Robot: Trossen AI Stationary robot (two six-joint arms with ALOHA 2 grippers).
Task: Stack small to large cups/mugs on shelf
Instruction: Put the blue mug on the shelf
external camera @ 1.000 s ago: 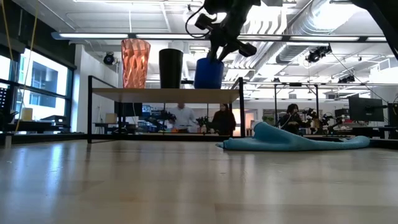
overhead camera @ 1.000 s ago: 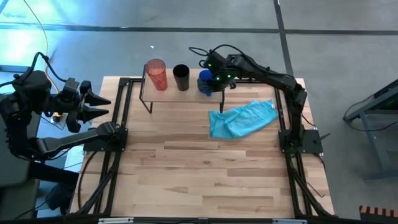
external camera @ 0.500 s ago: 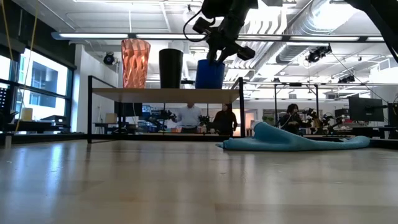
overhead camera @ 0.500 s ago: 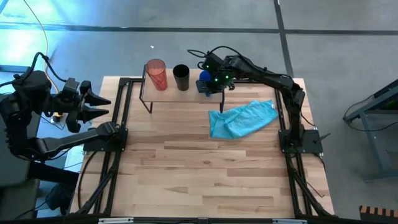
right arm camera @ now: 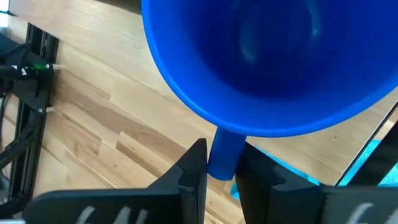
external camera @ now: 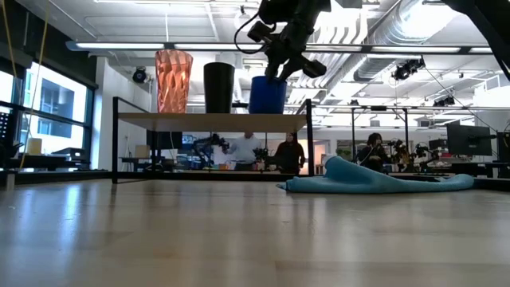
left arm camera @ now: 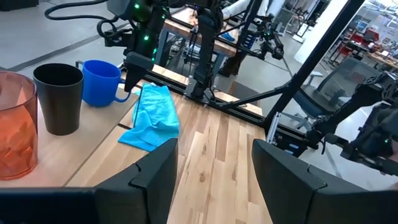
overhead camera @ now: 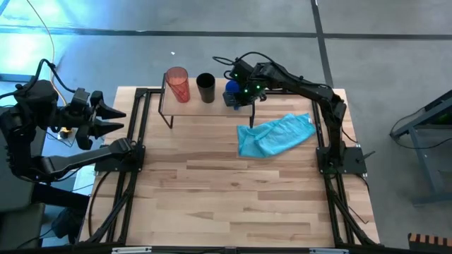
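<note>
Room: behind my table I see an open workshop with ceiling lights, desks and a few people far off in the low view.
Shelf (external camera: 211, 120): light wood board on thin black legs at the table's far edge, long axis running left to right.
Orange-red tumbler (overhead camera: 177, 84): upright at the shelf's left end, mouth up, translucent with a faceted wall, tallest of the three.
Black cup (overhead camera: 205, 87): upright just beside the tumbler, plain and opaque, near mid-shelf.
Blue mug (right arm camera: 273, 62): upright at the shelf's right end, mouth up, glossy blue; its handle points toward the front of the table.
Right gripper (right arm camera: 219, 163): above the mug's front side, fingers narrowed onto the handle; from the low view I think the mug's base rests on the board, but I cannot be sure.
Left gripper (left arm camera: 212, 163): parked off the table's left edge, fingers about half open, holding nothing.
Light-blue cloth (overhead camera: 274, 134): crumpled on the tabletop (overhead camera: 226, 197), right of the shelf.
</note>
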